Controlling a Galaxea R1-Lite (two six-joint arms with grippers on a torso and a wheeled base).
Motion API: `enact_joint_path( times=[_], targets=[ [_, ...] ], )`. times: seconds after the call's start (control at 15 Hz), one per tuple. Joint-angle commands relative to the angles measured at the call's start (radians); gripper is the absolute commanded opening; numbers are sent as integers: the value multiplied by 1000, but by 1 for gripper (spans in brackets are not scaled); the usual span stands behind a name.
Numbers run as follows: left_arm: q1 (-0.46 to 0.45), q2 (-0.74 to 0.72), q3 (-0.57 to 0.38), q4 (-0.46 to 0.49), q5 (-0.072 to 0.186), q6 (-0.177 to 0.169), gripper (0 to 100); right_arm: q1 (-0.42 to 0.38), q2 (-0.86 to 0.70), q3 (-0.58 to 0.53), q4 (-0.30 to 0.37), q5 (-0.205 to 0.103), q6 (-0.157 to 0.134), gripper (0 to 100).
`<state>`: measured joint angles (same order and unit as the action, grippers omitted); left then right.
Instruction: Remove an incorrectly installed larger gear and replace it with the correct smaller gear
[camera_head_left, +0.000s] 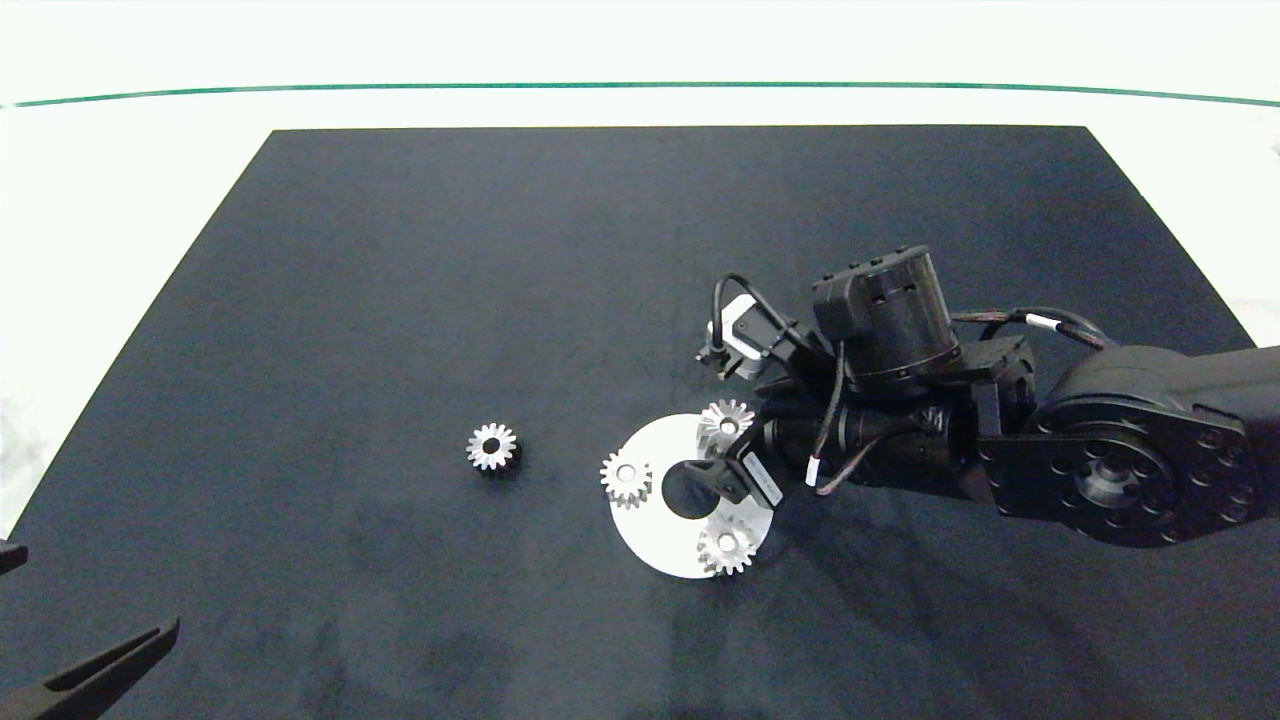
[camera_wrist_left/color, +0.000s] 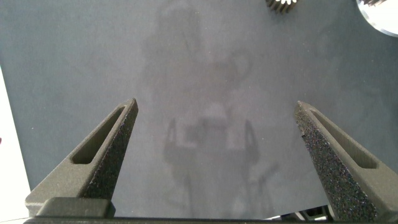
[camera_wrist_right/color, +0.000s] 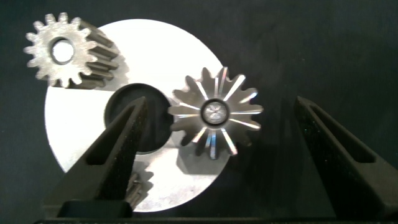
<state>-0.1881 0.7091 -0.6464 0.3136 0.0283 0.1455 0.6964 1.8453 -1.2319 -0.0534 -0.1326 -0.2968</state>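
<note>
The right hand hung over the white disc, having reached in from the right side of the surface. Its fingers stood wide apart, clamped on nothing. Between them sat the larger gear, with long pointed teeth and a pin showing in its bore. One finger lay over the disc's dark centre hole, just beside the gear's teeth; the other finger stood clear of it on the far side, over the dark mat.

In the head view the larger gear stood at the disc's far edge, next to the arm's wrist. Two small gears also stood on the disc: one at its left edge and one at its near edge. The second was partly hidden by a finger in the right wrist view.

The smaller gear lay alone on the mat, well apart from the disc, to its left. Only its teeth showed at the edge of the left wrist view.

The left hand was parked high over the near left corner of the mat, fingers spread and holding nothing
</note>
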Motion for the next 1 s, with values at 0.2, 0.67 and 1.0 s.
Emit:
enact_joint_path(
  times=[0.2,0.67,1.0],
  targets=[
    [-2,-5,5,2,1,0,100,8,-1,-15,6,-7,-4,85],
    [-2,-7,5,2,1,2,100,14,12,-20,9,-10,-4,70],
    [-2,-10,7,2,1,2,100,14,12,-20,9,-24,-4,61]
  ],
)
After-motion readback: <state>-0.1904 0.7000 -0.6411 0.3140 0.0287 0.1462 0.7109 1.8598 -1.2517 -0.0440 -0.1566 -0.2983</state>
